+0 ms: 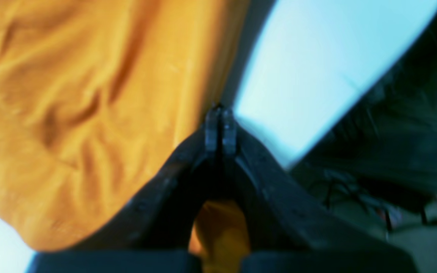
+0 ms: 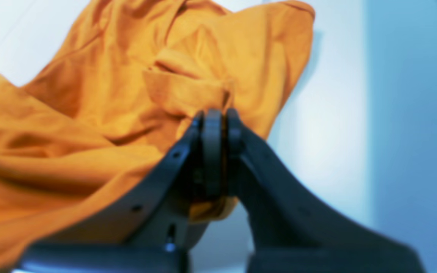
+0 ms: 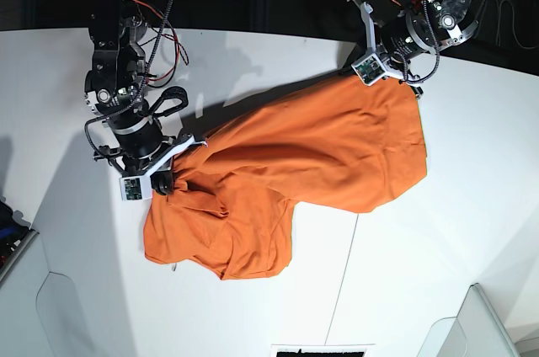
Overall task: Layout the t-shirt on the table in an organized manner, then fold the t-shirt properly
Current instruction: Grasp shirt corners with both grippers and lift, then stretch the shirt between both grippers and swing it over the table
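The bright orange t-shirt (image 3: 320,155) lies crumpled and stretched slantwise over the white table (image 3: 438,273), between my two grippers. In the base view my left gripper (image 3: 406,77) is at the shirt's far right corner. Its wrist view shows the fingertips (image 1: 220,125) pressed together at the cloth's edge (image 1: 82,113), with orange cloth in the gap behind them. My right gripper (image 3: 173,173) sits at the shirt's left side, shut on a bunched fold (image 2: 188,91). Cloth (image 2: 211,210) pokes out below its pads.
A thin dark seam (image 3: 344,281) crosses the tabletop in front of the shirt. Dark floor and cables (image 3: 497,3) lie beyond the table's far edge. A black-and-white marker (image 3: 320,350) sits at the near edge, and grey panels (image 3: 484,327) flank the front corners.
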Motion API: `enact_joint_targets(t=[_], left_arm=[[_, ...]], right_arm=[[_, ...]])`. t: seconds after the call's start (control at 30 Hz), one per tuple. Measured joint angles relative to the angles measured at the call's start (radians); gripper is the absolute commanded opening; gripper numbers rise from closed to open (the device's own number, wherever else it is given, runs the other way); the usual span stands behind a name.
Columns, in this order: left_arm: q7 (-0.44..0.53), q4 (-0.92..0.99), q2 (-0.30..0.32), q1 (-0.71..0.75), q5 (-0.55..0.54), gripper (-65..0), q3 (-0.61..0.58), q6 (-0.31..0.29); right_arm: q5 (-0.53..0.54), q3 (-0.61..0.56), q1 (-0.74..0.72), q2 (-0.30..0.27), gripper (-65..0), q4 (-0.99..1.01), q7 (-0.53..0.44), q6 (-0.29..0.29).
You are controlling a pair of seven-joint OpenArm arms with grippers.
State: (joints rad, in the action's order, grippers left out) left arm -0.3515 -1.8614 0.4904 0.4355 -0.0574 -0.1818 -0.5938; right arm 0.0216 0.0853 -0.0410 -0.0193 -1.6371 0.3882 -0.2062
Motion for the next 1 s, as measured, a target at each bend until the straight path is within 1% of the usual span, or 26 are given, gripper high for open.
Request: enact_joint_targets(t=[0.03, 0.1, 0.17, 0.23, 0.37, 0.43, 0.47, 0.5, 0.53, 0.57, 0.63, 0.77, 0.8, 0.9, 1.0], left_arm=[[-0.005, -0.025, 0.0, 0.003, 0.003, -65.0, 0.0, -0.038], [-0.013, -0.09, 0.003, 0.016, -0.008, -65.0, 0.0, -0.073], [-0.016, -0.16, 0.015, 0.025, -0.024, -65.0, 0.0, -0.076], [-0.023, -0.214, 0.042, 0.04, -0.032, -65.0, 0.0, -0.076], [-0.118, -0.237, 0.053, 0.055, -0.072, -64.2, 0.002, -0.077], [-0.139, -0.233, 0.053, 0.055, -0.122, -45.9, 0.002, -0.077], [-0.138, -0.233, 0.052, 0.06, -0.138, -37.8, 0.002, -0.076], [-0.138, -0.233, 0.052, 0.066, -0.138, -32.2, 0.002, -0.067], [-0.138, -0.23, 0.053, 0.076, -0.133, -30.0, 0.002, -0.043], [-0.137, -0.222, 0.053, 0.082, -0.123, -30.0, 0.002, -0.028], [-0.122, -0.19, 0.052, 0.085, -0.114, -30.0, 0.001, -0.024], [-0.009, -0.094, 0.038, 0.079, -0.062, -30.0, 0.002, -0.02], [0.006, -0.071, 0.028, 0.079, -0.055, -30.0, 0.002, -0.021], [0.016, -0.023, -0.016, 0.058, -0.044, -30.0, 0.002, -0.02], [0.02, 0.004, -0.036, 0.029, -0.042, -30.3, 0.0, -0.032]], right_arm=[[-0.001, 0.005, 0.006, 0.0, -65.0, -0.014, -0.002, -0.003], [-0.002, 0.01, 0.017, 0.0, -65.0, -0.037, -0.002, -0.006], [-0.001, 0.013, 0.03, 0.0, -65.0, -0.063, -0.001, -0.006], [0.0, 0.013, 0.043, 0.0, -65.0, -0.082, -0.004, -0.006], [0.0, 0.013, 0.048, 0.0, -65.0, -0.083, -0.001, -0.007], [0.0, 0.013, 0.048, 0.0, -65.0, -0.083, -0.001, -0.007], [0.0, 0.013, 0.048, 0.0, -65.0, -0.083, -0.001, -0.007], [0.005, 0.014, 0.048, 0.0, -65.0, -0.083, -0.001, -0.007], [0.013, 0.014, 0.048, 0.0, -65.0, -0.083, -0.002, -0.007], [0.021, 0.014, 0.047, 0.0, -65.0, -0.083, -0.002, -0.006], [0.037, 0.014, 0.047, 0.0, -65.0, -0.083, -0.002, -0.007], [0.041, 0.014, 0.047, 0.0, -65.0, -0.083, -0.002, -0.007], [0.041, 0.014, 0.048, 0.0, -65.0, -0.083, -0.002, -0.007], [0.042, 0.014, 0.047, 0.0, -65.0, -0.083, -0.003, -0.007], [0.042, 0.013, 0.047, 0.0, -65.0, -0.083, -0.002, -0.007]])
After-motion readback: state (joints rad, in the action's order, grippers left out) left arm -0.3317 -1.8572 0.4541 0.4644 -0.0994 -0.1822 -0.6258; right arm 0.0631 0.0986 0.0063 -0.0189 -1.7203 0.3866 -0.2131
